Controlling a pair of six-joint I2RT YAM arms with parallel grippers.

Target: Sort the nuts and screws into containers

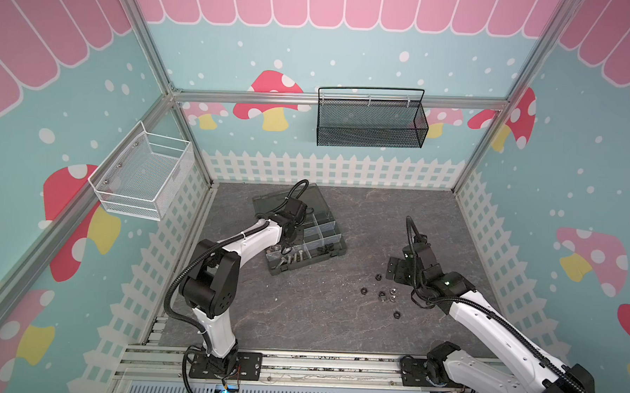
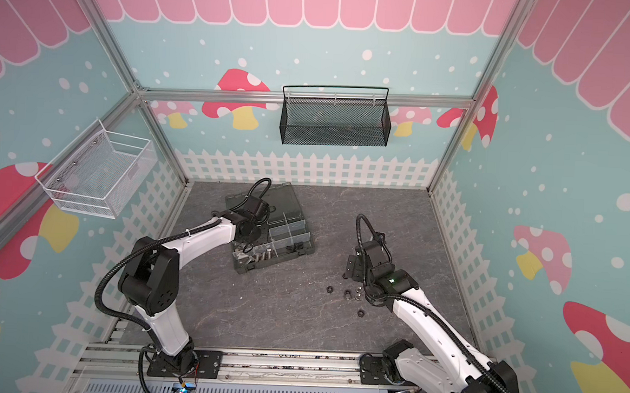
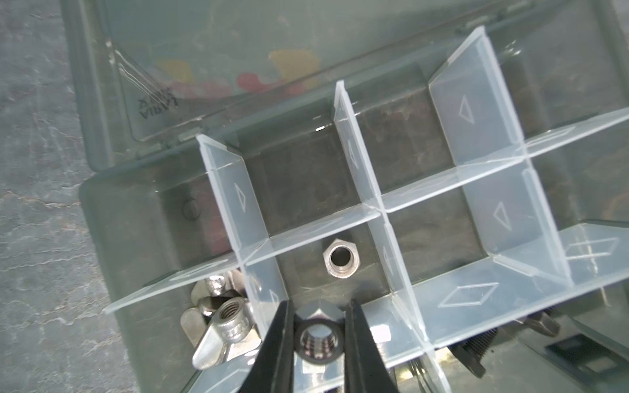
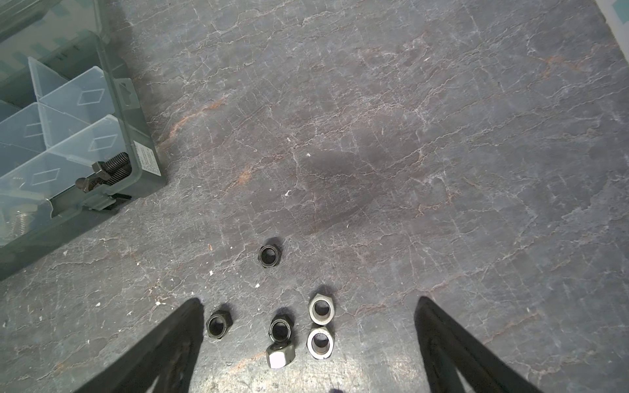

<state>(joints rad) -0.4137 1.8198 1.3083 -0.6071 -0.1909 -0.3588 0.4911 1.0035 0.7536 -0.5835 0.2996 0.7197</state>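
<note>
Presently, the left gripper (image 3: 320, 303) has its jaws drawn nearly together on a silver hex nut (image 3: 318, 342). It holds the nut over the organizer box (image 1: 314, 262), left of centre in both top views, by a compartment (image 3: 299, 272) containing one silver nut (image 3: 339, 258) and next to the wing nuts (image 3: 224, 323). The right gripper (image 4: 308, 301) has its jaws spread fully and grips nothing, above the loose nuts (image 1: 386, 295) on the table (image 1: 360, 214), right of centre and lower in the frame.
</note>
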